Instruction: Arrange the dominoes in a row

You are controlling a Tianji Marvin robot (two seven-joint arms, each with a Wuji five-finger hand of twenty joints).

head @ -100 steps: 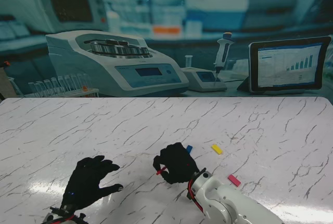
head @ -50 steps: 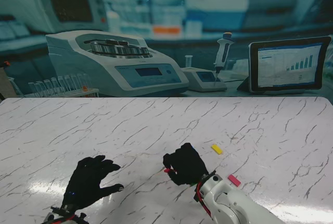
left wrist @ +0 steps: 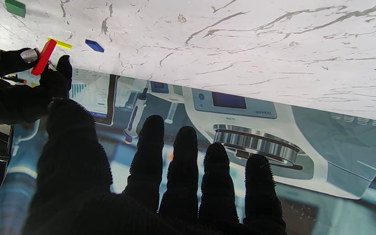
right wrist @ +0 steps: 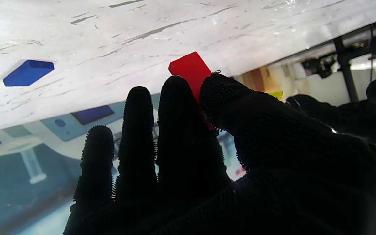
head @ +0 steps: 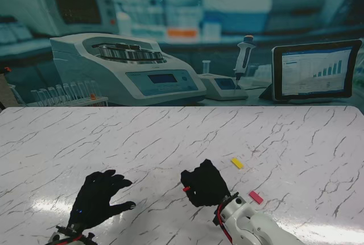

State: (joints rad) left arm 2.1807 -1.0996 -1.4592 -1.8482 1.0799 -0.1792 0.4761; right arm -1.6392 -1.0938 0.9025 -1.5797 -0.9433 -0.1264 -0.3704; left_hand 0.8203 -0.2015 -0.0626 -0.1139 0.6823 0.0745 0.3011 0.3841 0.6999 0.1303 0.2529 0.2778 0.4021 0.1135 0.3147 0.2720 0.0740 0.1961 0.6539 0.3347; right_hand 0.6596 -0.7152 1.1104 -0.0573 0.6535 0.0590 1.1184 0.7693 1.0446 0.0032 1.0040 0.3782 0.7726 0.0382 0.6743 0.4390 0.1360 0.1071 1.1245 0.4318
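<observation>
Red domino: pinched in right hand, off the table.
Left hand spread, holding nothing; yellow domino, pink domino nearby; bare marble toward far edge.

Pretty even, cool overhead light, bluish tint all over. The glossy marble desk throws white glare along the edge nearest the robot, one patch by the left hand and one at the right corner. Both black gloves read as near-silhouettes; up close in the wrist views only the fuzzy knit of the fingers shows. The lab backdrop looks soft. In the right wrist view the desk top blows out white.
</observation>
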